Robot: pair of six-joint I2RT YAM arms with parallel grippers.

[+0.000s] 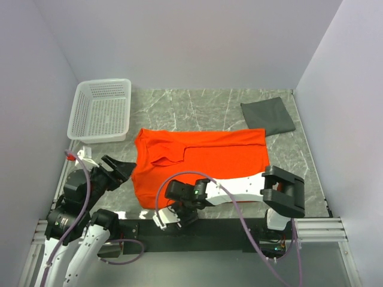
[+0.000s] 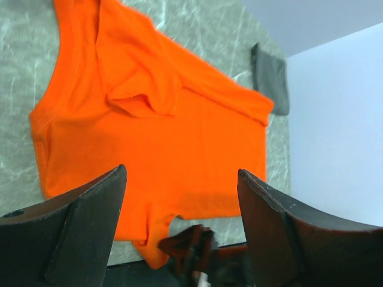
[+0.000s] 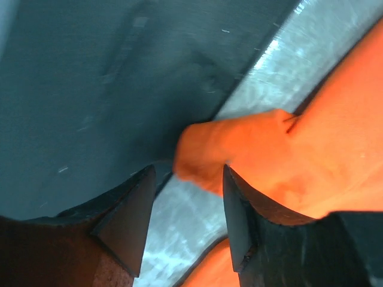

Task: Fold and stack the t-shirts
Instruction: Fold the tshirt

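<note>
Count taken. T-shirts: 2 in all, one orange t-shirt (image 1: pixel 203 161) and one dark grey t-shirt (image 1: pixel 267 115). Baskets: 1, a white basket (image 1: pixel 102 82). Arms: 2, each carrying one gripper, the left gripper (image 2: pixel 181 173) and the right gripper (image 3: pixel 188 179). Fingers: 2 per gripper, 4 total. Tables: 1, a marble-patterned table (image 1: pixel 197 101).

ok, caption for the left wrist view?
Open left hand over the partly folded orange t-shirt, grey t-shirt beyond.
</note>
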